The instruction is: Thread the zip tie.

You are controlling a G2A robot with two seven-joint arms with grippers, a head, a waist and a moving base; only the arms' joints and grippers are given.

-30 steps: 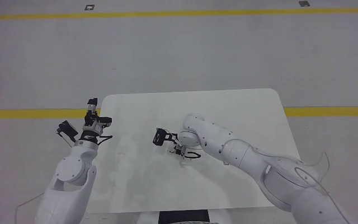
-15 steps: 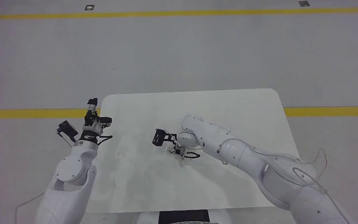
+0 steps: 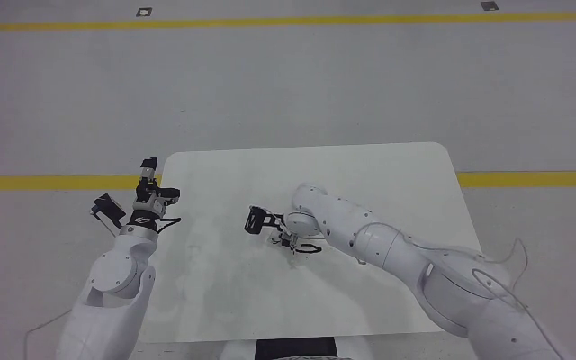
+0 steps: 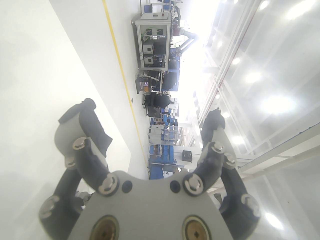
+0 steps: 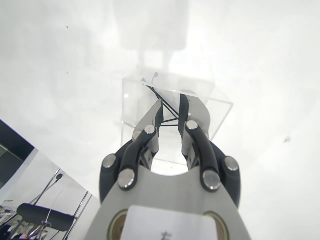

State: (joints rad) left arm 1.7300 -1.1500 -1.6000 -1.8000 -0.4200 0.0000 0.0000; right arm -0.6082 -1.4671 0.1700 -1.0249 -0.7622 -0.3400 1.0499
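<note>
A thin black zip tie lies over a clear plastic block on the white table. My right gripper stands over the block with its fingers drawn close together, and the tie's strands span from pad to pad. From above, the right gripper is near the table's middle, with black tie strands beside it. My left gripper is open and holds nothing. It sits at the table's left edge, pointing out into the room.
The table's rounded left edge runs beside the left gripper. A yellow floor line crosses behind the table, and another yellow line passes level with it. Bare tabletop surrounds the block.
The right arm's wrist has shifted very slightly to the left over the block. The left arm has kept still.
</note>
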